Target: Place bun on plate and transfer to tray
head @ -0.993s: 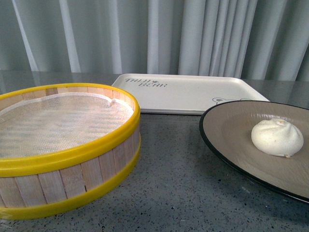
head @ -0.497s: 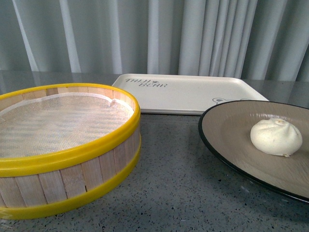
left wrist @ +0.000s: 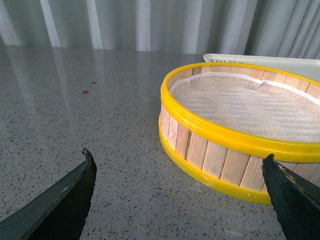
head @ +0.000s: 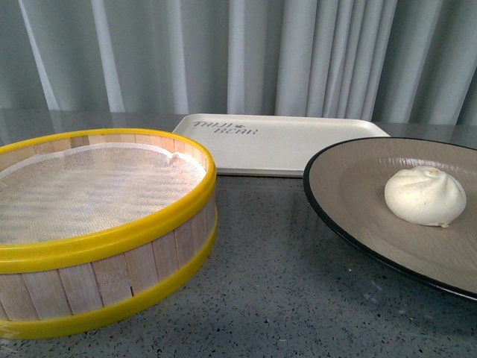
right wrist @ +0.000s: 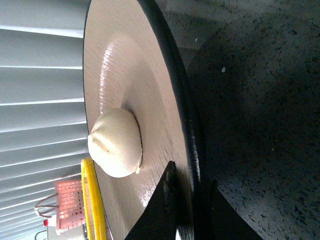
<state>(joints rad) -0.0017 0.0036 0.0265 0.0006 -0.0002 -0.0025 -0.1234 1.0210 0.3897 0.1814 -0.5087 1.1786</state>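
While the right gripper (right wrist: 190, 181) clamps the black rim of the plate (head: 350, 198), left gripper (left wrist: 178, 156) spread wide and empty above the table (head: 283, 298) near the steamer basket (head: 112, 239), bun (head: 425, 195) resting inside the plate, tray (head: 298, 145) behind, its right corner hidden by the plate

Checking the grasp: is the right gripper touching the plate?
Touching. Right wrist view: the right gripper clamps the plate at its rim, from both faces.
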